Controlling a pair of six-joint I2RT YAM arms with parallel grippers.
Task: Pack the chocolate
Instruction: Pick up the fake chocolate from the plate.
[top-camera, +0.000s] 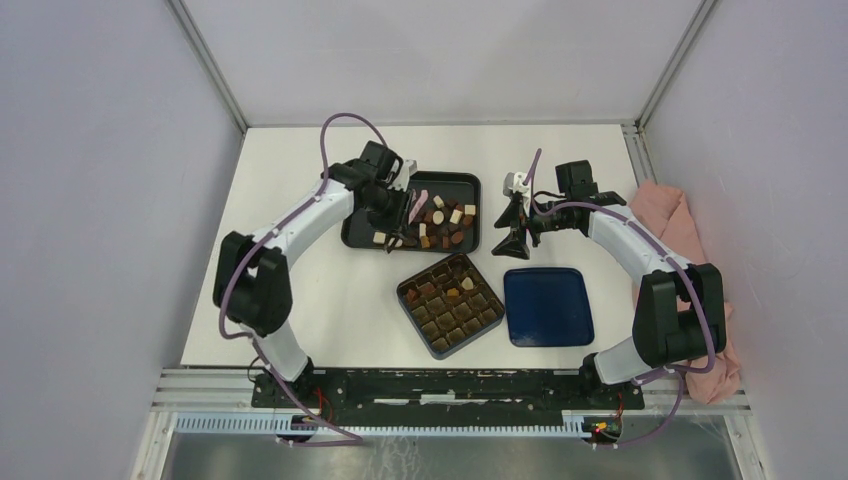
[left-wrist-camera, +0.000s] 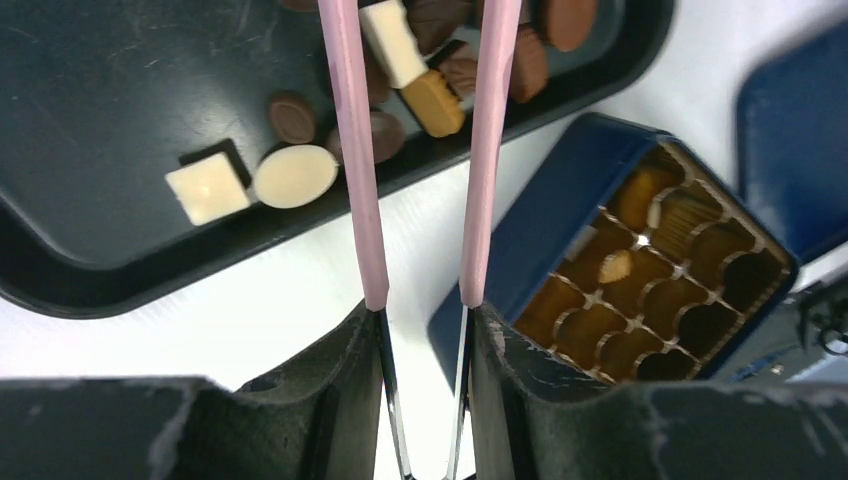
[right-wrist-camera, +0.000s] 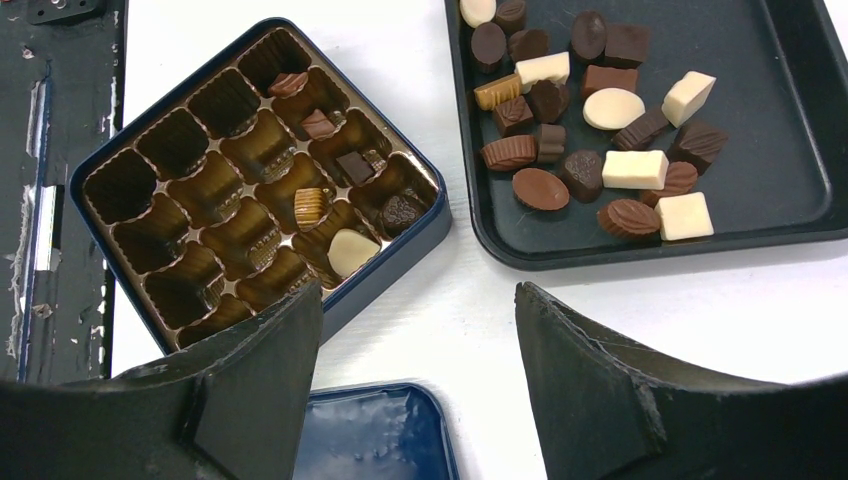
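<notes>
White table, walled on three sides, carrying a tray, a box and a lid.

The black tray lies flat toward the far middle, slightly left of centre. In front of it, near but apart with a strip of bare white top between them, sits the dark box, turned cornerwise so one corner points at the tray. The blue lid lies flat just beside the box, on its right. A black rail runs along the near edge with both arm bases on it. A pink cloth is bunched at the right edge; whether it rests on the top is unclear.
</notes>
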